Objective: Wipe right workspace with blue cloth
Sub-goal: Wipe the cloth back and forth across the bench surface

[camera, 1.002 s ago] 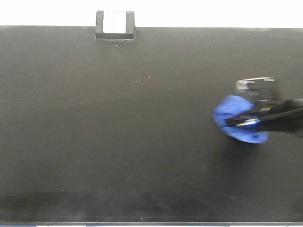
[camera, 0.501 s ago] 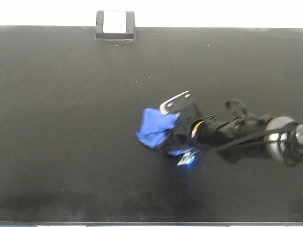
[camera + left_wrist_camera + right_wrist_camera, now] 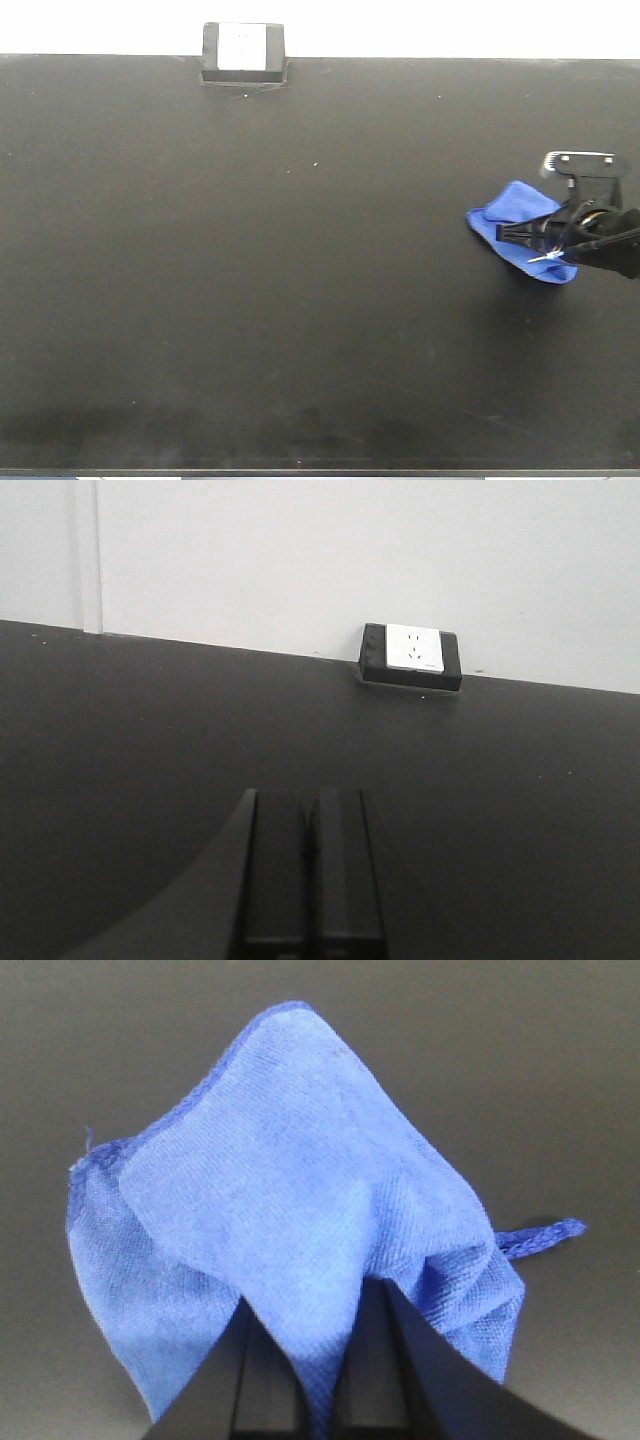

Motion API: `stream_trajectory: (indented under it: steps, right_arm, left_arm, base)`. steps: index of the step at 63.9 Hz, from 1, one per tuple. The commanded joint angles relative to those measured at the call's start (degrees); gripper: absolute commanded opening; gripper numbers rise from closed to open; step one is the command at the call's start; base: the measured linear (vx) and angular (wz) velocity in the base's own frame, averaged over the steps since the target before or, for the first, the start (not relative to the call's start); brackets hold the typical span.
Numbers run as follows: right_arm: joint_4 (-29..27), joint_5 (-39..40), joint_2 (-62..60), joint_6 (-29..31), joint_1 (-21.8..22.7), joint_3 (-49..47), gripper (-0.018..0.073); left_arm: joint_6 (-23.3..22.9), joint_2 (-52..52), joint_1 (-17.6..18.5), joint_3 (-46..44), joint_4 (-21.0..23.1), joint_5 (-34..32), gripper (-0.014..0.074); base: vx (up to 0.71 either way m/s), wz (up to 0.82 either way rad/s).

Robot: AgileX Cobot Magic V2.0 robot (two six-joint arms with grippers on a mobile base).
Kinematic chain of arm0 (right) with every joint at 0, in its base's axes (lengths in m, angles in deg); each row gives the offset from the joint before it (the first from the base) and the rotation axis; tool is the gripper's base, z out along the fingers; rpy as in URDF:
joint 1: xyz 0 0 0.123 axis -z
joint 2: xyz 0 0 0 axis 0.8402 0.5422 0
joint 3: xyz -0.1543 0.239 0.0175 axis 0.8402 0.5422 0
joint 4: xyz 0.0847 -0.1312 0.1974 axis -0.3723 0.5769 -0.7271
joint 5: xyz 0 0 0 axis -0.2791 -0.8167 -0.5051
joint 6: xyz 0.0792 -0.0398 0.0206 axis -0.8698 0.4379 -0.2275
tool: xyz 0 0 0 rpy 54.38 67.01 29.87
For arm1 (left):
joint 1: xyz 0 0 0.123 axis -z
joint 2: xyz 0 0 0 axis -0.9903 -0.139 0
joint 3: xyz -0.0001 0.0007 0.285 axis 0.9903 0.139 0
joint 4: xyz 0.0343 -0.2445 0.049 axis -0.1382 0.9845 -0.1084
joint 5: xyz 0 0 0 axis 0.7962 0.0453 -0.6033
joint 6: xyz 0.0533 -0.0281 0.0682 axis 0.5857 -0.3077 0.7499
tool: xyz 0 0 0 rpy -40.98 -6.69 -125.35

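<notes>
The blue cloth (image 3: 512, 222) lies bunched on the black table at the far right of the front view. My right gripper (image 3: 520, 236) is shut on it and holds a fold of it just above the surface. In the right wrist view the blue cloth (image 3: 290, 1190) spreads ahead of the two dark fingers (image 3: 400, 1360), which pinch a fold between them. My left gripper (image 3: 310, 805) shows only in the left wrist view, shut and empty, above the table.
A black-framed white power socket (image 3: 243, 52) sits at the table's far edge, left of centre; it also shows in the left wrist view (image 3: 412, 657). A white wall rises behind the table (image 3: 250, 300).
My right gripper swept the cloth left to the table's middle half a second ago, then back to the far right, ending slightly farther right and higher than one second ago.
</notes>
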Motion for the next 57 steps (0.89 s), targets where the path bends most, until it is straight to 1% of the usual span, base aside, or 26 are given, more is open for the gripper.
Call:
stream_trajectory:
  steps: [1,6,12,23,27,30,38,46,53,57]
  right_arm:
    - [0.38,2.97,-2.07,-1.53,-1.21,-1.06,0.0002]
    - [0.38,2.97,-2.07,-4.12,-4.67,-1.06,0.0002]
    - [0.38,3.5,-2.07,-6.48,-10.8,-1.06,0.0002]
    - [0.52,3.79,-2.07,-6.57,-22.15,-1.06,0.0002]
    - [0.69,3.68,-2.07,-5.21,-26.19,-1.06,0.0002]
    - [0.7,3.53,-2.07,-4.26,-28.09,-1.06,0.0002]
    - [-0.22,0.38,-3.9,-4.96,-30.86,-1.06,0.0006]
    - [1.1,-4.37,-8.23,-5.12,-30.72,-1.06,0.0025]
    - [2.53,-6.32,-12.76,-5.12,-30.56,-1.06,0.0071]
    - [3.07,-7.16,-14.84,-5.12,-30.56,-1.06,0.0119]
  left_arm:
    - [-0.49,0.91,0.22,1.76,0.36,-4.56,-0.0006]
    - [-0.49,0.91,0.22,1.76,0.36,-4.56,-0.0006]
    - [-0.49,0.91,0.22,1.76,0.36,-4.56,-0.0006]
    - [-0.49,0.91,0.22,1.76,0.36,-4.56,-0.0006]
    - [-0.49,0.91,0.22,1.76,0.36,-4.56,-0.0006]
    - [-0.49,0.91,0.22,1.76,0.36,-4.56,-0.0006]
    - [-0.49,0.91,0.22,1.76,0.36,-4.56,-0.0006]
    - [-0.49,0.91,0.22,1.76,0.36,-4.56,-0.0006]
    - [-0.49,0.91,0.22,1.76,0.36,-4.56,-0.0006]
    - [-0.49,0.91,0.22,1.76,0.36,-4.56,-0.0006]
  base:
    - [0.0,0.0]
    - [0.0,0.0]
    - [0.0,0.0]
    - [0.0,0.0]
    - [0.0,0.0]
    - [0.0,0.0]
    - [0.0,0.0]
    - [0.0,0.0]
    - [0.0,0.0]
    - [0.0,0.0]
